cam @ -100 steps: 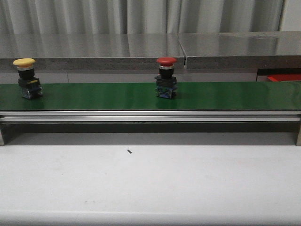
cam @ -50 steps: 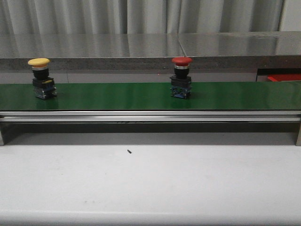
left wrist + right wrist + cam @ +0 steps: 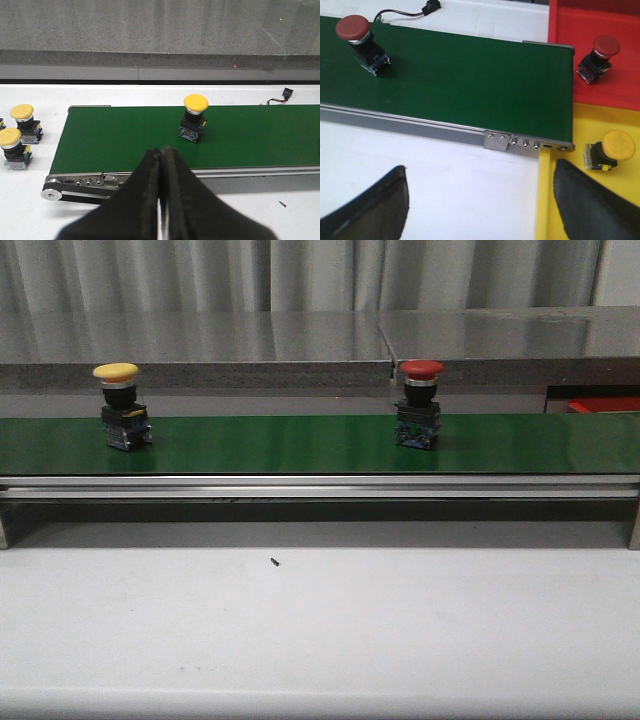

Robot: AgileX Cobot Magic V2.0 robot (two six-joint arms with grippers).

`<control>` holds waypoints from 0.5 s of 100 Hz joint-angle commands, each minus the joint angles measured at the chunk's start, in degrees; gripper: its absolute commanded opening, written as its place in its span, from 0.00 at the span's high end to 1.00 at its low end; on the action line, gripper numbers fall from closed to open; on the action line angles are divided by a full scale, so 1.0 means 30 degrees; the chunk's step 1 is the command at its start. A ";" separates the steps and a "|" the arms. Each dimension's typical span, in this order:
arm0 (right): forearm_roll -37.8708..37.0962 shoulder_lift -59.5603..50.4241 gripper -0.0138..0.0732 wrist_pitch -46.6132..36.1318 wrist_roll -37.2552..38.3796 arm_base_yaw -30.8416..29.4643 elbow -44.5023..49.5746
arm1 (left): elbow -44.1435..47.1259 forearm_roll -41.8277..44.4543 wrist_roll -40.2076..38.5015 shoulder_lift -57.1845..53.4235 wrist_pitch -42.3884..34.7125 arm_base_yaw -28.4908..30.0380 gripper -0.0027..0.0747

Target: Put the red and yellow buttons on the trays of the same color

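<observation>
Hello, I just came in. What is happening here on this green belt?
Nothing is being gripped right now. A yellow button and a red button stand upright on the green belt. The left gripper is shut and empty, near the belt's edge. The right gripper is open, near the belt's end, beside the red tray and the yellow tray, each already holding one button of its colour.

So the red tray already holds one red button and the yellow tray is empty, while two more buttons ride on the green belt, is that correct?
Not quite. The yellow tray is not empty: the right wrist view shows a yellow button lying in it. The rest stands: the red tray holds one red button, and two buttons ride on the green belt.
</observation>
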 commanded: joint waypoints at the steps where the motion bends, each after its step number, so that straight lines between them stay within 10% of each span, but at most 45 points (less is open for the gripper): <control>1: 0.0347 0.1692 0.16 -0.0288 -0.0308 0.0442 -0.1729 | -0.0529 -0.0362 -0.0043 0.0050 -0.1405 -0.0187 0.99; 50: 0.0309 1.1346 0.16 -0.0483 -0.0897 0.3987 -0.7680 | -0.0529 -0.0362 -0.0043 0.0050 -0.1405 -0.0187 0.99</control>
